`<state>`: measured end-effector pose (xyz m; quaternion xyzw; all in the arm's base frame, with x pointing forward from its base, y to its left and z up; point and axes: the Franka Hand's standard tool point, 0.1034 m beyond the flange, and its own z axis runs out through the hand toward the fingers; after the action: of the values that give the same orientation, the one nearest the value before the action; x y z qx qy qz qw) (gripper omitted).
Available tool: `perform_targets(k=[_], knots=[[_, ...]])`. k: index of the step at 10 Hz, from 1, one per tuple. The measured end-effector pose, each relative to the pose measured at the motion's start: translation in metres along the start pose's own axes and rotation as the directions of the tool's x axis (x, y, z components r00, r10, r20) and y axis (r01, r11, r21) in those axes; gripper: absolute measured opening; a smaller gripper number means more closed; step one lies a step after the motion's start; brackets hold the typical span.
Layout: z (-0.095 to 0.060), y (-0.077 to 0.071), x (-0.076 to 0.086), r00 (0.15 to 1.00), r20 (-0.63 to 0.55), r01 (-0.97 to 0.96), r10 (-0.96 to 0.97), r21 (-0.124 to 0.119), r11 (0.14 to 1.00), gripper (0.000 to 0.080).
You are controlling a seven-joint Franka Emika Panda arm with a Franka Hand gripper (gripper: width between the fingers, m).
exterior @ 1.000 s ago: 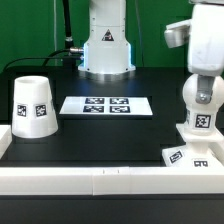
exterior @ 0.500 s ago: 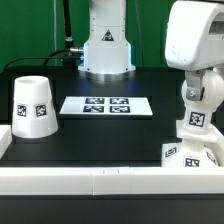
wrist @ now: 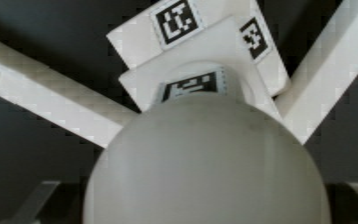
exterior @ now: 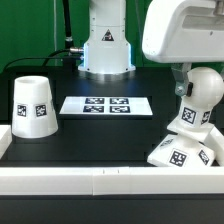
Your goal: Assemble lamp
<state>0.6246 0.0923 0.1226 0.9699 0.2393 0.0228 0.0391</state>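
The white ball-shaped bulb (exterior: 203,93) sits in the small square sloped base (exterior: 182,150) at the exterior view's right, and both lean over, the base showing tags. In the wrist view the bulb (wrist: 202,150) fills the middle, with the tagged base (wrist: 194,55) beyond it. My gripper (wrist: 197,205) is shut on the bulb, with dark fingers (wrist: 44,203) at either side of it. In the exterior view a finger shows below the arm's white body (exterior: 185,30). The tapered shade (exterior: 32,105) stands mouth-down at the exterior view's left.
The marker board (exterior: 107,104) lies flat mid-table. The robot's pedestal (exterior: 106,50) stands behind it. A white rail (exterior: 100,180) runs along the front edge, beside the base. White rails (wrist: 34,90) also show in the wrist view.
The arm has turned at the exterior view's right. The bulb and base, upright before, now lean and sit further left.
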Motion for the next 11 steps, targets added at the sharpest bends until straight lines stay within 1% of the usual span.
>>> perform_targets(k=[1, 2, 3, 5, 6, 7, 11], knots=[[-0.001, 0.0, 0.0, 1.0, 0.0, 0.002, -0.002, 0.0, 1.0, 0.0667], [-0.007, 0.002, -0.005, 1.0, -0.001, 0.029, -0.029, -0.002, 1.0, 0.0667], [-0.02, 0.01, -0.017, 0.998, -0.004, 0.062, -0.062, -0.008, 0.998, 0.0693], [-0.039, 0.029, -0.045, 0.994, -0.003, 0.106, -0.106, -0.017, 0.994, 0.0698], [-0.044, 0.037, -0.053, 0.996, -0.004, 0.092, -0.092, -0.023, 0.996, 0.0699], [-0.049, 0.034, -0.054, 0.998, -0.01, 0.064, -0.064, -0.025, 0.998, 0.0699], [-0.045, 0.034, -0.055, 0.997, -0.005, 0.078, -0.078, -0.022, 0.997, 0.0699]])
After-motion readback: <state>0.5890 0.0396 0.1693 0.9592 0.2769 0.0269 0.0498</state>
